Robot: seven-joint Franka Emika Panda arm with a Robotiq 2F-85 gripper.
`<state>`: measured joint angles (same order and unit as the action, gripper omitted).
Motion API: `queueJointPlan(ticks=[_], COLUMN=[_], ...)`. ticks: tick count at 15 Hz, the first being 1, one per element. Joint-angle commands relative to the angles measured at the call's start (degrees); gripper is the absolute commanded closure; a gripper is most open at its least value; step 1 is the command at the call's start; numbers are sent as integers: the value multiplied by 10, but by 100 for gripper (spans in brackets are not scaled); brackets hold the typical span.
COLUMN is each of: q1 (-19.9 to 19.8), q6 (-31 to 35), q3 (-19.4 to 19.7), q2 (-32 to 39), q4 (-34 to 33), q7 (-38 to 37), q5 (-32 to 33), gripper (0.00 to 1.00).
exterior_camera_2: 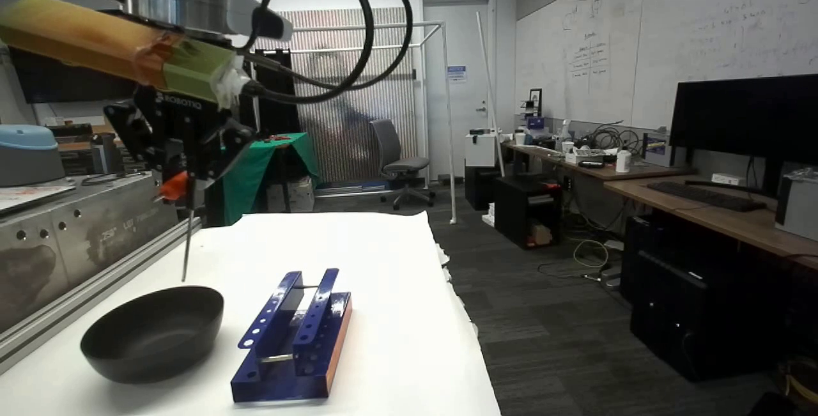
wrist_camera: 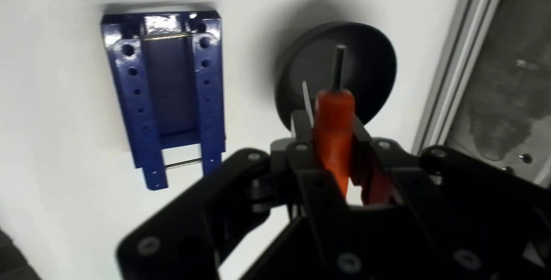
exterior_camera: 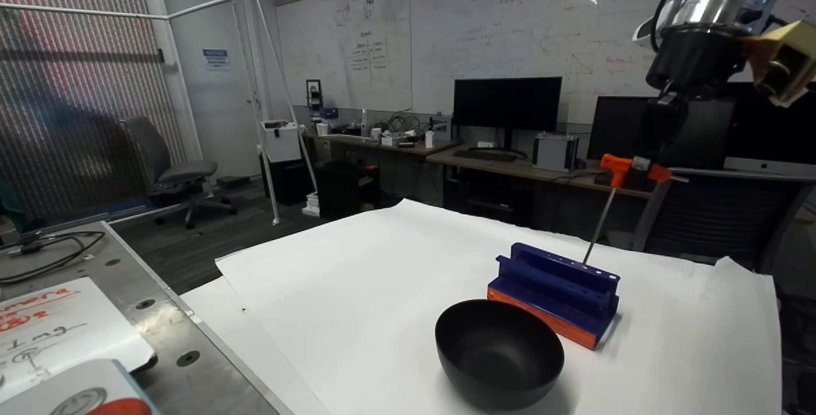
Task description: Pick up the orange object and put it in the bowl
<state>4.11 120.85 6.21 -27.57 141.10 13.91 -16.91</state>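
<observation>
Orange object (exterior_camera: 616, 173) hangs in the air over the white-covered bench (exterior_camera: 357, 287), its handle held fast by the pincer (wrist_camera: 332, 131), which points downward and is closed on it from both sides in the wrist view. From the handle a long, thin metal shaft runs downward, leaning a little in both exterior views, while a short dark stub sticks out of the handle's end. In the wrist view, shaft tip and stub show against the inside of the black bowl (wrist_camera: 368, 71); in an exterior view the tip appears just above the bowl's rim. Whether it is directly over the bowl I cannot tell. The bowl stands upright on the bench, near the blue rack (exterior_camera: 551, 284), and the wrist view shows a strip of white between the two. The rack has orange along its base, a pair of rails pierced with holes, and thin rods joining them. Beyond the bench, both exterior views show a whiteboard (exterior_camera: 472, 26) with writing on it, a black monitor (exterior_camera: 508, 102) on a desk (exterior_camera: 510, 168) and a grey office chair (exterior_camera_2: 388, 147).
</observation>
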Motion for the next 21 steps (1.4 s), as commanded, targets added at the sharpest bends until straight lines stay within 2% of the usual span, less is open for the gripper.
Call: queueJointPlan(ticks=[1, 4, 6, 10, 14, 17, 21], q1=[28, 38, 33, 27, 33, 29, 22], q6=[-16, -9, 5, 95, 204, 243, 261], q3=[50, 73, 63, 14, -38, -68, -87], q2=[31, 70, 100, 157, 213, 250, 282], q4=[0, 16, 27, 47, 51, 41, 31], q7=[81, 166, 218, 307, 413, 461, 490], q5=[-110, -219, -275, -355, -464, -521, -553], gripper=[86, 86, 86, 86, 86, 85, 85])
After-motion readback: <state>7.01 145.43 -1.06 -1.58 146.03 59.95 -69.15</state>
